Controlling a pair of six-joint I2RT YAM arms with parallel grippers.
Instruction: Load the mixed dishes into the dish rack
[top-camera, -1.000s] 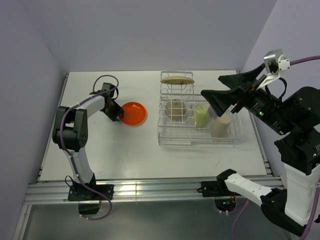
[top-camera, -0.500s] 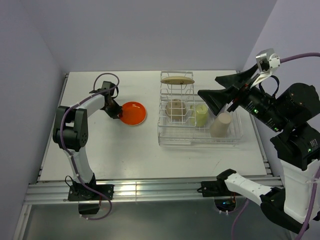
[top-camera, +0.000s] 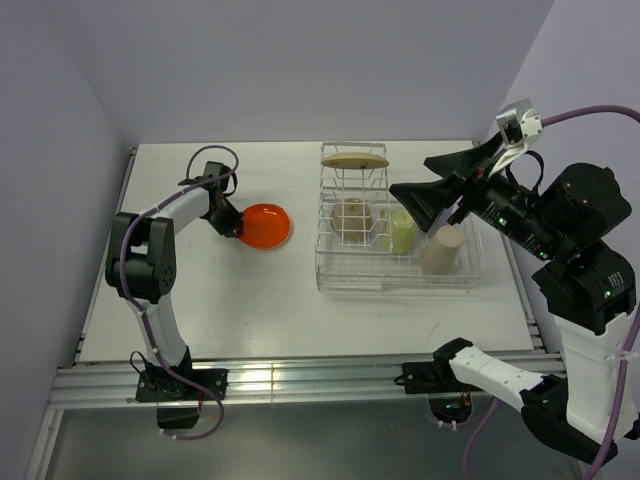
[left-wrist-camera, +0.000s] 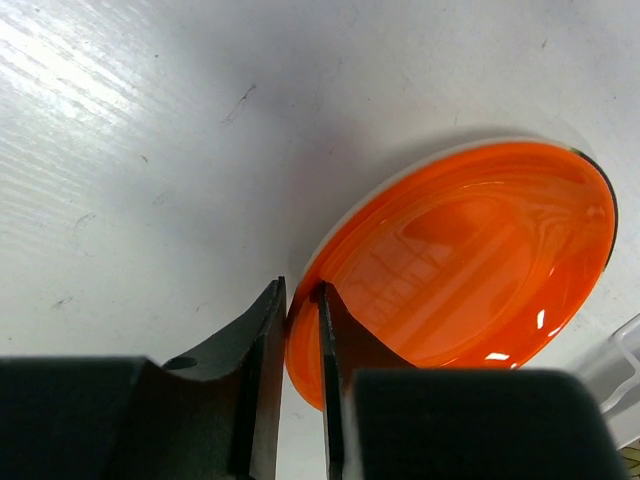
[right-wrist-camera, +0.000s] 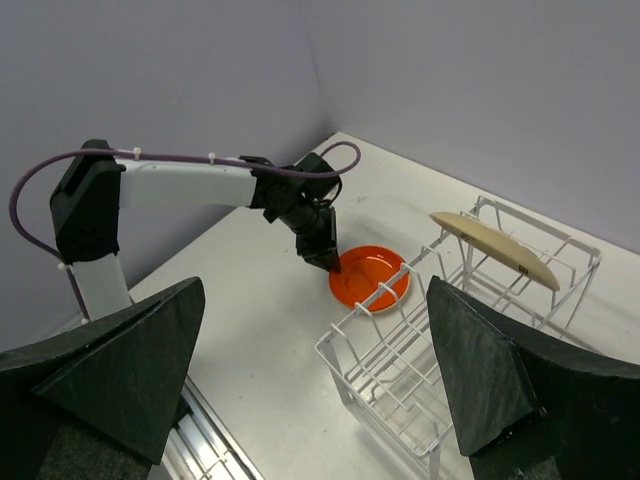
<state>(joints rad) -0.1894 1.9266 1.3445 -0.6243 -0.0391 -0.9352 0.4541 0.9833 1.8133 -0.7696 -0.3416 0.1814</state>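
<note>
The orange plate (top-camera: 268, 225) lies on the white table left of the dish rack (top-camera: 340, 277). My left gripper (top-camera: 233, 229) is shut on the plate's left rim; the left wrist view shows the rim pinched between the jaws (left-wrist-camera: 300, 300) and the plate (left-wrist-camera: 470, 250) slightly tilted. The cream saucer (top-camera: 355, 160) stands on edge in the rack's slots. The off-white bowl (top-camera: 350, 217), yellow-green cup (top-camera: 402, 234) and tan cup (top-camera: 441, 250) are in the rack. The lavender cup is out of view. My right gripper (top-camera: 410, 176) hangs wide open and empty high above the rack.
In the right wrist view the rack (right-wrist-camera: 420, 350) sits below my open gripper (right-wrist-camera: 315, 290), with the plate (right-wrist-camera: 372, 280), the left gripper (right-wrist-camera: 328, 262) and the saucer (right-wrist-camera: 495, 248) beyond. Purple walls close in the table on three sides.
My right gripper has swung left, further over the rack, still open. The left gripper has just shut on the plate's rim, hardly moved.
</note>
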